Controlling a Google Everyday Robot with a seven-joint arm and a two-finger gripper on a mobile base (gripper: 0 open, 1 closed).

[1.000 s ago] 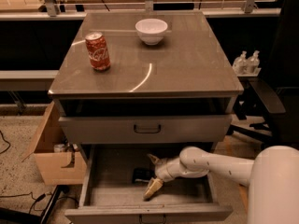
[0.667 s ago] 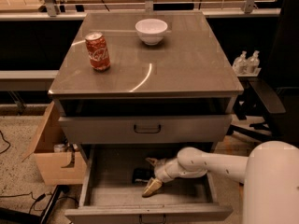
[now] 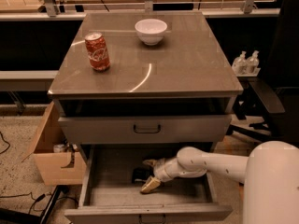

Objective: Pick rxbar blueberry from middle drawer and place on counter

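The middle drawer (image 3: 112,197) is pulled open below a shut handled drawer (image 3: 145,129). A dark flat rxbar blueberry (image 3: 139,174) lies on the drawer floor near its middle. My gripper (image 3: 150,174) reaches into the drawer from the right on a white arm, with one tan finger (image 3: 150,185) in front of the bar and the other behind it, straddling the bar. The counter (image 3: 187,59) is the glossy grey-brown top of the cabinet.
A red soda can (image 3: 97,51) and a white bowl (image 3: 151,31) stand on the counter. A cardboard box (image 3: 51,155) sits on the floor to the left. Two bottles (image 3: 246,62) and a dark chair (image 3: 275,87) are on the right.
The arm has edged slightly left and deeper over the bar. The bar has not moved.
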